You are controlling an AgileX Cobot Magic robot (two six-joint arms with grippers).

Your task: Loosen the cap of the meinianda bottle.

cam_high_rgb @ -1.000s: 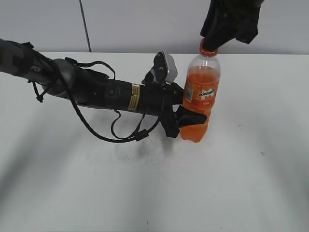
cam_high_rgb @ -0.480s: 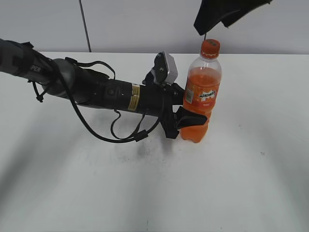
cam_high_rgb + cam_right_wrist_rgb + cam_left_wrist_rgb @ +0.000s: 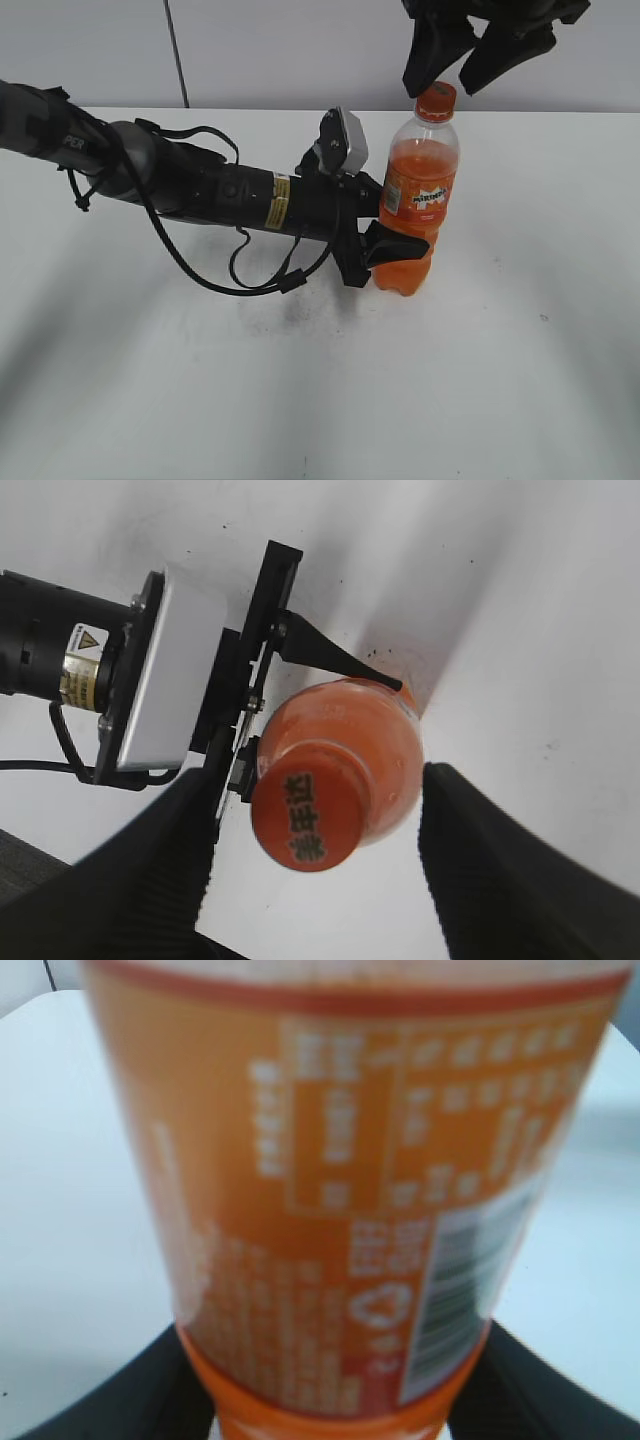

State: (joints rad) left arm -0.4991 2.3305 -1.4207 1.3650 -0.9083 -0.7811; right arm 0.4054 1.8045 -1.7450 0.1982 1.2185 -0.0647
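The meinianda bottle stands upright on the white table, full of orange liquid, with its orange label facing the camera. My left gripper is shut on its lower body; in the left wrist view the label fills the frame between the dark fingers. The orange cap sits on the neck, dark print on top. My right gripper is open, just above the cap, its two fingers spread on either side of it without touching.
The white table runs out around the bottle to a pale back wall. My left arm with its looping cables lies across the left half of the table. A dark vertical seam marks the wall.
My right gripper was closed round the cap a second ago. It let go, and now hangs open above it. The left gripper and bottle have not moved.
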